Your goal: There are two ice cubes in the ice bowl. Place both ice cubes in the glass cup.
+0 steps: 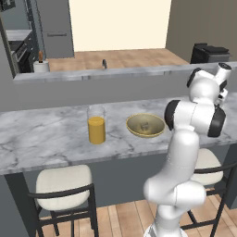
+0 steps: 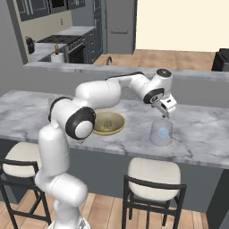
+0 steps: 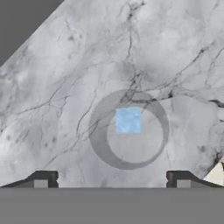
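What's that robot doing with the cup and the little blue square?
The robot is moving ice from the olive-gold bowl into the clear glass cup. Its open gripper hangs above the cup, and one pale-blue ice cube sits inside the cup. The other ice cube is in the bowl, not yet picked up. A tall glass of orange drink stands to the side, untouched.
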